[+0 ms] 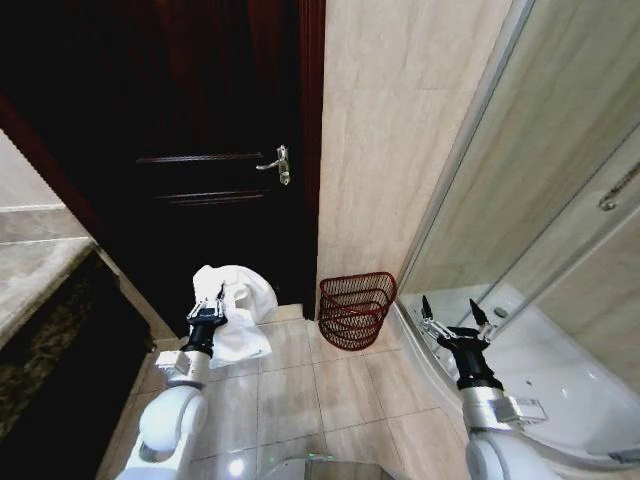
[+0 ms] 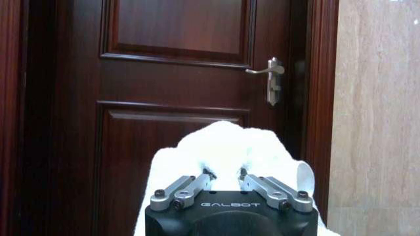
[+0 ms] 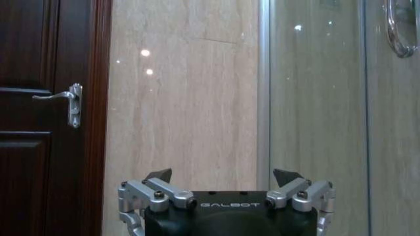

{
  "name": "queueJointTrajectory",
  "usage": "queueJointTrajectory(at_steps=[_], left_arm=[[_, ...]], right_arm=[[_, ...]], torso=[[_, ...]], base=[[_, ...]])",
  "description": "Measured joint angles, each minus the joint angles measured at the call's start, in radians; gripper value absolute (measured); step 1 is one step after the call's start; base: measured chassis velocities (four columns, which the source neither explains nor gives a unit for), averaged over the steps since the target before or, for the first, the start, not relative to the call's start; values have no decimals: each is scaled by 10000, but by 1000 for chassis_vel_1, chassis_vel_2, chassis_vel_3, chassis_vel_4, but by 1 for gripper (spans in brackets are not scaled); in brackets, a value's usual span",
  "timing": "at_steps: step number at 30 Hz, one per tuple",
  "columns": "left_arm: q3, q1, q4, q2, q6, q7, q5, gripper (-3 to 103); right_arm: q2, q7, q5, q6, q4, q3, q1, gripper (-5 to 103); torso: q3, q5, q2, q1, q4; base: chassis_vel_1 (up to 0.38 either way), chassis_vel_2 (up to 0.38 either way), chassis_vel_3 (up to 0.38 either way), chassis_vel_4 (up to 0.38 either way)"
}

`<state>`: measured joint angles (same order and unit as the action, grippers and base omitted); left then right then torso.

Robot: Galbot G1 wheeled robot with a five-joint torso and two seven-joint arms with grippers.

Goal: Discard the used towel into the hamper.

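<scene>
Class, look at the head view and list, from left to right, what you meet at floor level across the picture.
Left hand shut on the white towel → hamper standing on the tiled floor by the wall → right hand, open and holding nothing, in front of the shower enclosure.

Pretty uneven light in the head view. The door (image 1: 190, 150) is so dark its panels barely read, and the whole left side sinks into shadow, while the wall tiles (image 1: 400, 120) are bright and washed. There's a glare spot on the floor (image 1: 235, 467) right at the bottom edge. Straight lines bow toward the edges, the shower frame (image 1: 470, 130) leans hard, classic wide-angle. The towel (image 1: 240, 300) is nearly blown out. Wrist views are softer and warmer; the right one has small round light reflections on the tile (image 3: 145, 52).
</scene>
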<state>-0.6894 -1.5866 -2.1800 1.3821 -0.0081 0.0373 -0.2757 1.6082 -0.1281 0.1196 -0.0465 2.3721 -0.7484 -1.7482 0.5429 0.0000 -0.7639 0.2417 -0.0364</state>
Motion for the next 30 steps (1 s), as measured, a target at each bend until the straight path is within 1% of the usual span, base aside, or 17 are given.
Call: queueJointTrajectory(at_steps=[12,22,26,30], left_arm=[[-16,-56,135,1,-199,-23,10,11],[-25,-67,164,5,-250,-21,-9,11],[-28,-35,197,0,-256,-19,-10,11],[-30,-35,216,0,-269,-18,-10,11]], right_arm=[[0,-80,-103,-132,-21,38,-98,100],[0,-91,-167,-166,-22,59,-93,100],[0,-91,-167,-185,-22,52,-98,100],[0,-94,-174,-205,-33,51,-106,100]], torso=[[-302,0,525,-225,0],[-524,0,917,-394,0],[-655,0,1131,-478,0],[-718,0,1242,-524,0]], base=[[0,0,0,0],[0,0,0,0],[0,0,0,0],[0,0,0,0]])
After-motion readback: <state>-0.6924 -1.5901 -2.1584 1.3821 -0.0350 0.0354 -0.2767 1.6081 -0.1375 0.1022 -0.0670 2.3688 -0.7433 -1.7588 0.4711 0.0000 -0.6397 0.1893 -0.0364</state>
